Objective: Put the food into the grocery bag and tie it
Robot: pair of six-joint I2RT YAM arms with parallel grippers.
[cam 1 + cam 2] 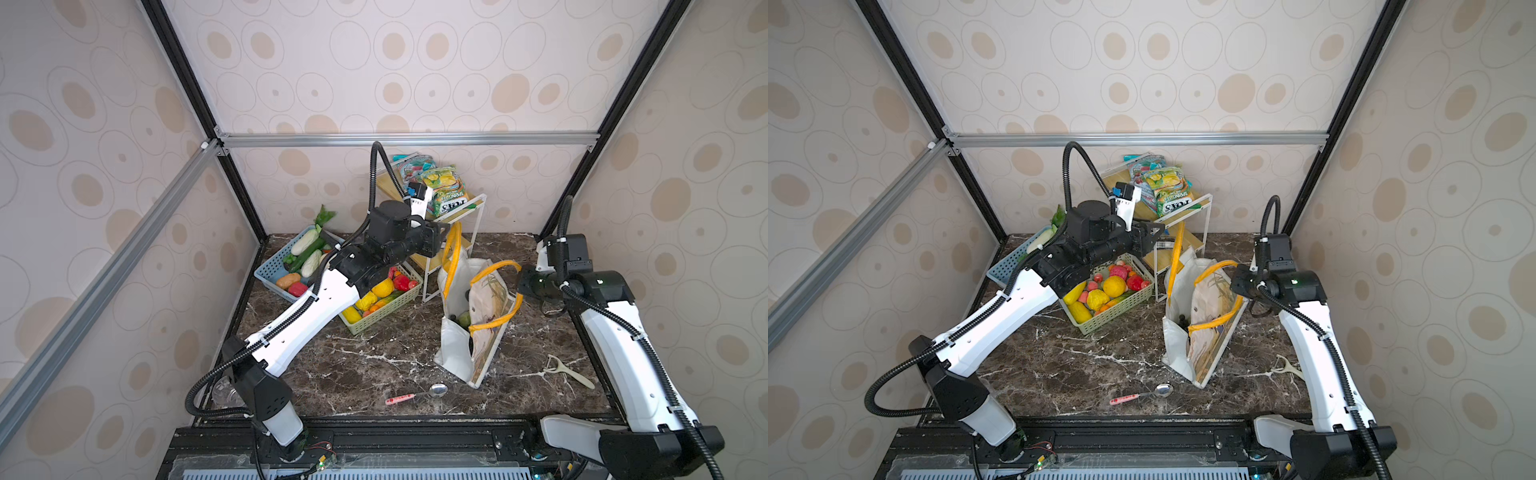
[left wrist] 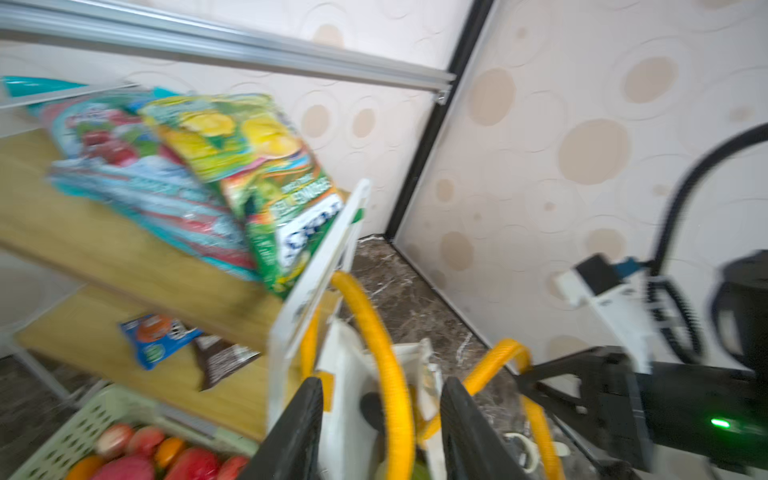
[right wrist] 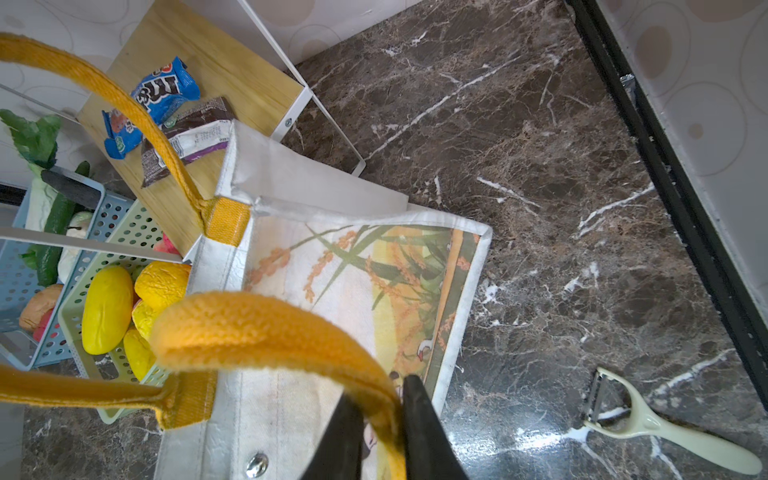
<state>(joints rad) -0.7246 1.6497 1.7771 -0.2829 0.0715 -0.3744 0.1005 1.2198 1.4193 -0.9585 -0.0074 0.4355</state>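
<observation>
The grocery bag (image 1: 455,353) (image 1: 1177,347), white with a printed panel, stands open at mid-table. My right gripper (image 1: 523,283) (image 3: 380,390) is shut on its nearer yellow handle (image 3: 270,328) and holds it up. My left gripper (image 1: 442,232) (image 2: 382,386) hovers at the bag's far side. Its jaws stand apart, with the far yellow handle (image 2: 374,324) running loosely between them. A green piece of food (image 1: 464,319) lies inside the bag. More food fills a green basket (image 1: 374,322) and a blue basket (image 1: 268,270) on the left.
A white wire shelf rack (image 1: 473,216) with snack bags (image 1: 444,189) stands right behind the bag. A spoon (image 1: 417,395) lies near the front edge. A cream peeler (image 1: 569,371) (image 3: 665,436) lies at the front right. The left arm passes over both baskets.
</observation>
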